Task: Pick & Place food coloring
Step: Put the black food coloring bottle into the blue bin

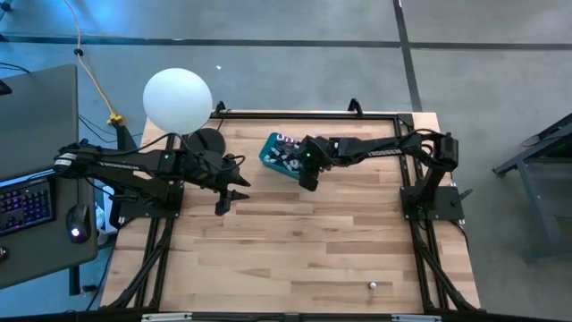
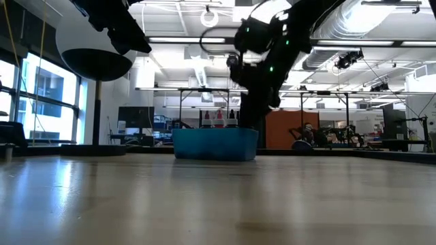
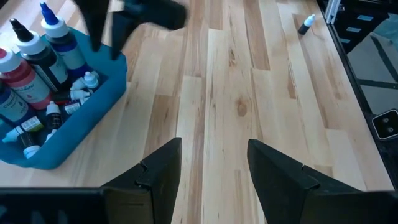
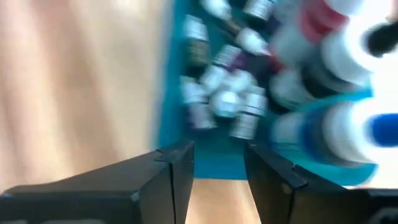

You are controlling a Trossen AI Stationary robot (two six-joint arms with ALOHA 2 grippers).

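The wooden bench (image 1: 295, 241) has much free surface: its whole near half is bare, except for one small bottle (image 1: 373, 285) that lies alone near the near right corner. A black frame (image 1: 304, 114) runs along the far edge and down both sides. The teal tub (image 1: 273, 154) stands in the far middle part of the bench, close to the far edge. The food coloring (image 4: 227, 99), many tiny bottles with white caps, lies in a heap inside this tub, beside some taller bottles (image 3: 37, 56) with red, dark and blue bodies.

The right arm reaches from the right side toward the left, and the right gripper (image 1: 308, 179) hangs over the near right edge of the tub. In the right wrist view its two fingers (image 4: 168, 177) stand a little apart, with nothing between them, and they point down at the heap of tiny bottles. The left arm reaches from the left side, and the left gripper (image 1: 231, 199) is over bare wood, left of the tub and apart from it. Its fingers (image 3: 158, 180) are partly open and empty.

A big white ball (image 1: 177, 98) stands at the far left corner. To the left of the bench is a desk with a keyboard (image 1: 22, 204) and a mouse (image 1: 78, 221). The floor around is grey, and the low view shows a large hall with ceiling lights.
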